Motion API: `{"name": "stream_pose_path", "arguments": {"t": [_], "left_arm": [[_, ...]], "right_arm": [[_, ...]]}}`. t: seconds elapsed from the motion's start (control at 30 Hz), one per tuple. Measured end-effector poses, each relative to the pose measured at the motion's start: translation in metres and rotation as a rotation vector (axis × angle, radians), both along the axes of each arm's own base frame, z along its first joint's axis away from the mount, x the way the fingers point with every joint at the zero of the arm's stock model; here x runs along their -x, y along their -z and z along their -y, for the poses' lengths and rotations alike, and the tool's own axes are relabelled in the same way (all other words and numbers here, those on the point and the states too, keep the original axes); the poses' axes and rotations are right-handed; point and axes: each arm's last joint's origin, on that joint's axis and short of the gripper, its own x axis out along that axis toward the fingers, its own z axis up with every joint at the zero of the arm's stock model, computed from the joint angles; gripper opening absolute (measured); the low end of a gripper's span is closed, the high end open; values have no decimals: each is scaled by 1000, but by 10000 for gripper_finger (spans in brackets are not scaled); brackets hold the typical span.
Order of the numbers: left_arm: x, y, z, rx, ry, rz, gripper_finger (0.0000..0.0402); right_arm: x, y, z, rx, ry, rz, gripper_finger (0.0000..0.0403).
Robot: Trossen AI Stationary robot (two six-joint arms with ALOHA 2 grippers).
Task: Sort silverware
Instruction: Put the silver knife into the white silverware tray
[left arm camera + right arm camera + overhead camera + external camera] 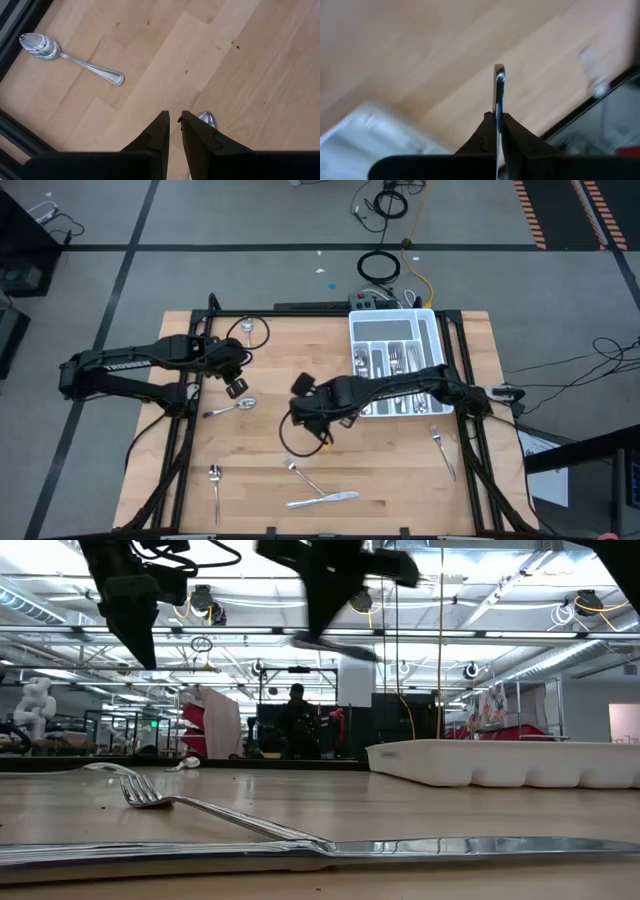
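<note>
My right gripper (498, 116) hangs over the table's middle (302, 387), shut on one slim piece of silverware (499, 85) that shows edge-on, so I cannot tell its kind. My left gripper (173, 120) hovers at the left (237, 387) above a spoon (232, 408) lying flat. Its fingers stand a narrow gap apart with nothing between them. A second spoon (70, 57) lies near the far edge (247, 330). The white tray (400, 360) at the far right holds several pieces. My right gripper pinches the silverware piece between its two fingers, which slant down at it. The fingers point crosswise to the piece, and its rounded free end (499, 71) sticks out past the fingertips. The piece is lifted high clear of the table (335, 644).
On the near half lie a fork (305, 478), a knife (325, 500), a spoon (215, 480) and, at the right, another fork (443, 450). Black frame bars (190, 430) run along the table's sides. Bare wood (390, 470) lies between the loose pieces.
</note>
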Motion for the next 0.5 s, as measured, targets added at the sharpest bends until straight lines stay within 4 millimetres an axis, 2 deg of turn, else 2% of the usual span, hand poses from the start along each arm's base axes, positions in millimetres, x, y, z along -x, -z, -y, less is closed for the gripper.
{"name": "stream_pose_path", "arguments": {"t": [0.13, 0.2, 0.37, 0.5], "left_arm": [[0, 0, 0, -1, 0, 0, 57], [0, 0, 0, -12, -2, 0, 57], [-1, -1, -1, -40, 13, 4, 57], [-2, -2, -2, -62, 7, 21, 57]], "right_arm": [[24, -1, 5, 54, 135, -174, 0], [29, -6, 4, 80, 185, -116, 0], [57, -26, -5, 61, 179, -90, 0], [82, -26, -5, 26, 221, -119, 0]]}}
